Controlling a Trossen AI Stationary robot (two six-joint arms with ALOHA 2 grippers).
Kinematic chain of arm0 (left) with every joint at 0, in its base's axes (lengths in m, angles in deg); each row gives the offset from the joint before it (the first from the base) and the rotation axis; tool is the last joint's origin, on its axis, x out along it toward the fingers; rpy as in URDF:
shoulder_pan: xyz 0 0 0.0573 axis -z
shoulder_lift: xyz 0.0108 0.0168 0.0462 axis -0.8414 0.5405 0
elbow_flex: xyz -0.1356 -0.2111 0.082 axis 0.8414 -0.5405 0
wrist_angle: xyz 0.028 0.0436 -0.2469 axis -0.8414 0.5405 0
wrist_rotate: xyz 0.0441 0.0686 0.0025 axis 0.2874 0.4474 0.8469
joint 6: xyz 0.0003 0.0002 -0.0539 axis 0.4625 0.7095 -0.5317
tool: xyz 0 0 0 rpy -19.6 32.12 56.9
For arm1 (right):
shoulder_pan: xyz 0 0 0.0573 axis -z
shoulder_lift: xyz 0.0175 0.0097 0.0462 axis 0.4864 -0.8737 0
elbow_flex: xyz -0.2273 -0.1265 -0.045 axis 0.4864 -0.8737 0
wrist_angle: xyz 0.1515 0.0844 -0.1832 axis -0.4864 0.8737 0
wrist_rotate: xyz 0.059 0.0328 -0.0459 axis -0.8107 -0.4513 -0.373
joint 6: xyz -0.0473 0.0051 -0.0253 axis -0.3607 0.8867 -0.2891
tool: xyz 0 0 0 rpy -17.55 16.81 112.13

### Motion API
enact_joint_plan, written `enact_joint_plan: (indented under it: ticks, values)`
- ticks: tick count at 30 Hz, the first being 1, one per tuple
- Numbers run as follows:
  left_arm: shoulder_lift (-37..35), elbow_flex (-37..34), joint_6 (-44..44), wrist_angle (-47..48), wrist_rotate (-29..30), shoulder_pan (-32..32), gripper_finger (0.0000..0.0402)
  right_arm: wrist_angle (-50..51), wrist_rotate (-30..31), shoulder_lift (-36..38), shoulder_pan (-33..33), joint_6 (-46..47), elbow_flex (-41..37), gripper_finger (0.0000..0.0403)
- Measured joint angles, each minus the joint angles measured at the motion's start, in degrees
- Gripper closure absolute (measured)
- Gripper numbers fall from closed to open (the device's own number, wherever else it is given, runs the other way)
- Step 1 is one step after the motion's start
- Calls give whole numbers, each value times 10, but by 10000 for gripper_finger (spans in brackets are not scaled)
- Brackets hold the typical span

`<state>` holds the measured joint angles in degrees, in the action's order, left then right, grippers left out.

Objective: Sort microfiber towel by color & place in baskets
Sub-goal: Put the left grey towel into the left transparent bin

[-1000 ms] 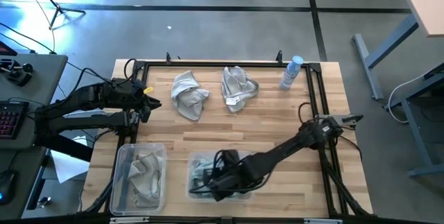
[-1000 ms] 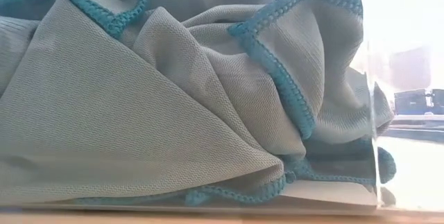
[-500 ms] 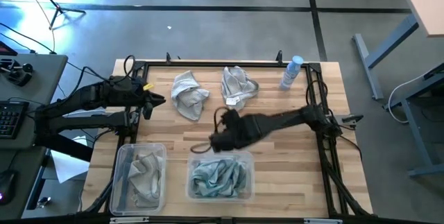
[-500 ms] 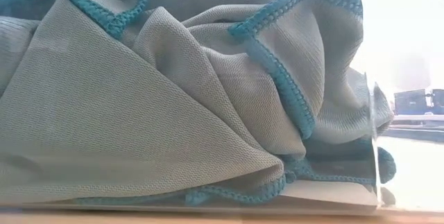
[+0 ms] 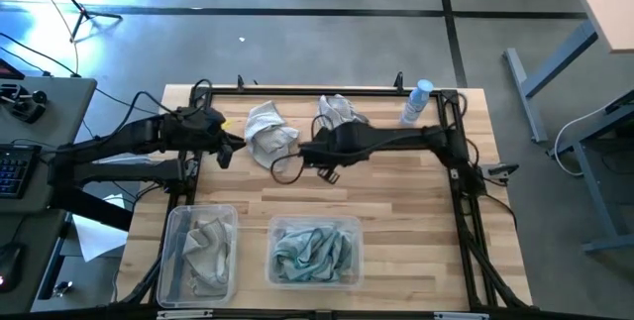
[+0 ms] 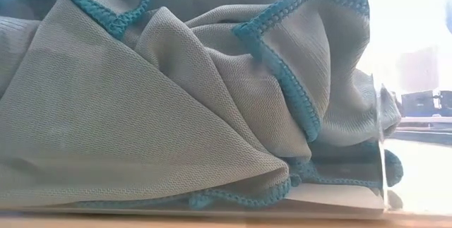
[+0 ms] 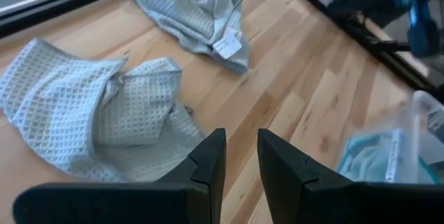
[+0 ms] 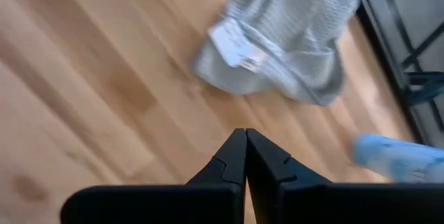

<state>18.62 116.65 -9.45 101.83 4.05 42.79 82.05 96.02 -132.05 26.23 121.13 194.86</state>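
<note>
Holding grey-beige towels (image 5: 205, 246): narrow basket (image 5: 169, 261) | teal towels (image 5: 313, 251): wide basket (image 5: 349, 229) | right hand (image 8: 245, 148) closed, empty | left hand (image 7: 240, 158) slightly parted, empty

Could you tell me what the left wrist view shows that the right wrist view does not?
Only the left wrist view shows the second loose grey towel near the left gripper, whose fingers stand slightly apart, and part of the basket holding teal cloth. Only the right wrist view shows the right gripper up close, shut and empty over bare wood. Both show the tagged grey towel and the spray bottle.
</note>
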Motion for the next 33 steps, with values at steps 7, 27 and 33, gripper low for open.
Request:
enact_joint_plan:
  ticks: [7, 27, 33]
  values:
    - [38, 0, -14, 0, 47, 0, 332, -164, -28, 155, 45, -72, -260, 402]
    - [268, 5, -37, -130, 216, -4, 223, -613, -249, 433, 149, -55, -707, 403]
    - [371, 56, -55, -120, 189, -35, 224, -613, -257, 433, 149, -69, -713, 403]
